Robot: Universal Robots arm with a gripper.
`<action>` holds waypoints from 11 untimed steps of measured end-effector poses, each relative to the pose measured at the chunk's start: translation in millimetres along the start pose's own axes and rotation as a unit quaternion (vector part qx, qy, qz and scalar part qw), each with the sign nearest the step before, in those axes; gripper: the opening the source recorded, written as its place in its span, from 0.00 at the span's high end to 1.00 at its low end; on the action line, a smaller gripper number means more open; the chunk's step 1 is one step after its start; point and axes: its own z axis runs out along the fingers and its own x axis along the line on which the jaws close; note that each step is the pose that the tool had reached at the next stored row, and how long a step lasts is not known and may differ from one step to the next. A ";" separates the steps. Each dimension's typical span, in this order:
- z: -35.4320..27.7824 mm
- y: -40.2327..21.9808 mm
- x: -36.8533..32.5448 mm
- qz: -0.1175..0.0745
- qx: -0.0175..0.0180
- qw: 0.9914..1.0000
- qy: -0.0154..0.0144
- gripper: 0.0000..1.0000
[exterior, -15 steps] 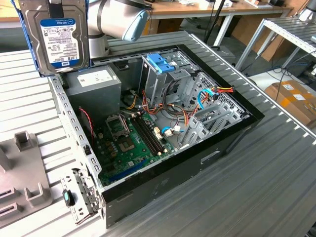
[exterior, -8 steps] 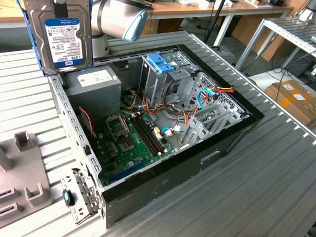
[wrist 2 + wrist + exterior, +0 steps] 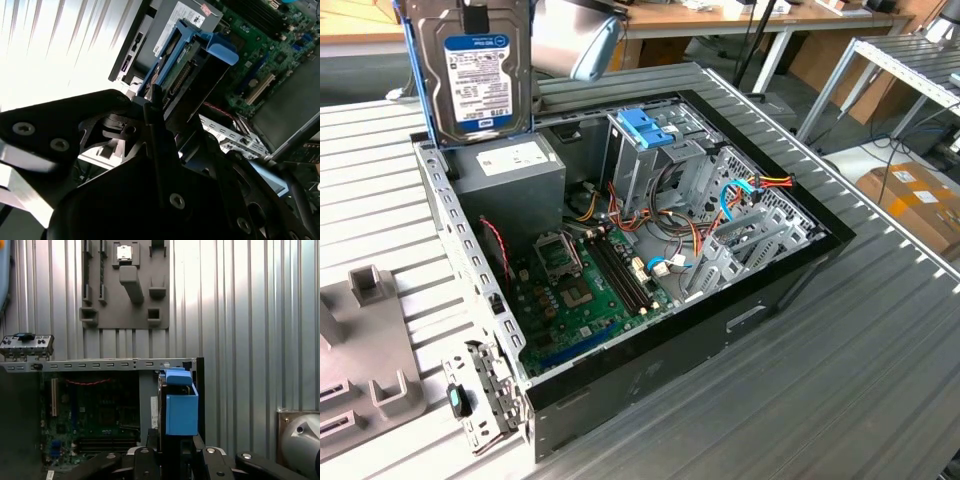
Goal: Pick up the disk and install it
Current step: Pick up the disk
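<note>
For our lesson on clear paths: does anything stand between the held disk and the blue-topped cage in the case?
Nothing visible does. The gripper holds the disk in the air above the power supply; open space lies between it and the cage.

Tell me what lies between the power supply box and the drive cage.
In the exterior view, a dark gap with loose cables separates the power supply box from the drive cage.

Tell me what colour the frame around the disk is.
Blue. The frame edges the silver disk, and shows best in the first wrist view.
</note>
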 end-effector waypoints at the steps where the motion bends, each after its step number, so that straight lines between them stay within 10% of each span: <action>1: 0.0 -2.7 -0.1 0.000 0.000 1.000 0.000 0.65; 11: 0.1 -40.0 -2.1 0.000 0.000 1.000 0.000 0.65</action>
